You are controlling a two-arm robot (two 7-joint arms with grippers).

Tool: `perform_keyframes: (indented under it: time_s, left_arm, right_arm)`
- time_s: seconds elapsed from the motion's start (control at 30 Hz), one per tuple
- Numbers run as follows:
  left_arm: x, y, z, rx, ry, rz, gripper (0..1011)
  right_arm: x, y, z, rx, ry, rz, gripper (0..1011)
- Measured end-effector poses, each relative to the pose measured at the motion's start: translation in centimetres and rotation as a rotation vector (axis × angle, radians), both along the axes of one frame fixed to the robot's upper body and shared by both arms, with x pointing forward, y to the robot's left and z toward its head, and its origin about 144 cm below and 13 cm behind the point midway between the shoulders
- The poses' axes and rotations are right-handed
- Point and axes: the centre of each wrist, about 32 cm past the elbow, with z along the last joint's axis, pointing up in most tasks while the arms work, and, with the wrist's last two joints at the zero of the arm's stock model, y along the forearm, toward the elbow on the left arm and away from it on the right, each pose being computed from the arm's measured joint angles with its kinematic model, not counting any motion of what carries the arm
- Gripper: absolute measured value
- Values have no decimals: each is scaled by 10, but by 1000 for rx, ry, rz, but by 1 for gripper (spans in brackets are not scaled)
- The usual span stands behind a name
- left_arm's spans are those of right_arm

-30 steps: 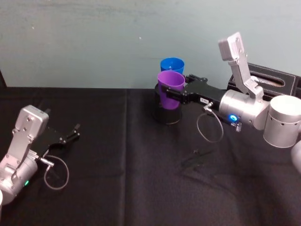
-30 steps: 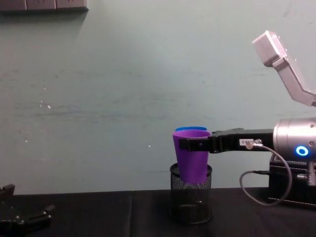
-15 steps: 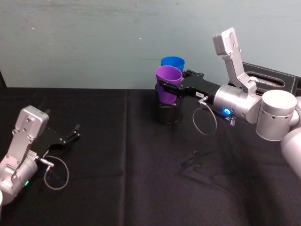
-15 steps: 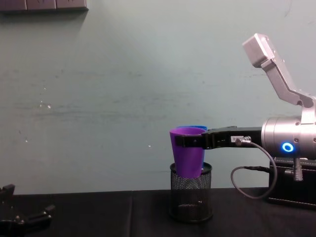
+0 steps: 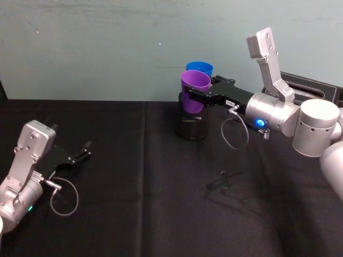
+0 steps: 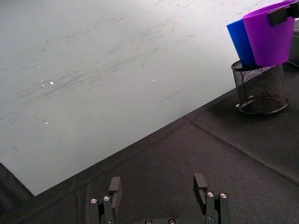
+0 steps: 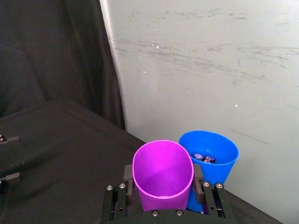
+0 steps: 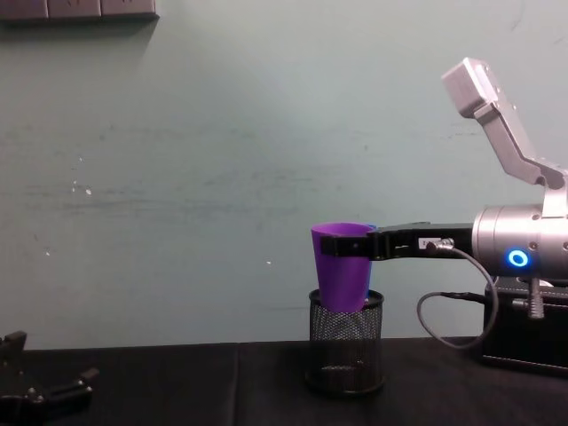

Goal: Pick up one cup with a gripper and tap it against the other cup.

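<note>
My right gripper [image 5: 192,98] is clamped on the purple cup [image 5: 195,85], holding it upright just above the mesh holder [image 5: 191,128]. The cup sits close against the blue cup [image 5: 200,68], which stands in that holder. My left gripper [image 5: 80,155] rests on the table [image 5: 134,214], fingers apart.

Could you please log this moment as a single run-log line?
right gripper: shut on purple cup, at mesh holder rim | blue cup: beside it, contact unclear | left gripper: open, parked left
</note>
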Motion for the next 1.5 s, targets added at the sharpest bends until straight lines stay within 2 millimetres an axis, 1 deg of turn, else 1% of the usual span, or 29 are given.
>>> perform_keyframes:
  time_s: [1.5]
  left_arm:
    - [0,0,0,0,0,0,1011]
  right_arm:
    - [0,1,-1,-3,2,-1,731]
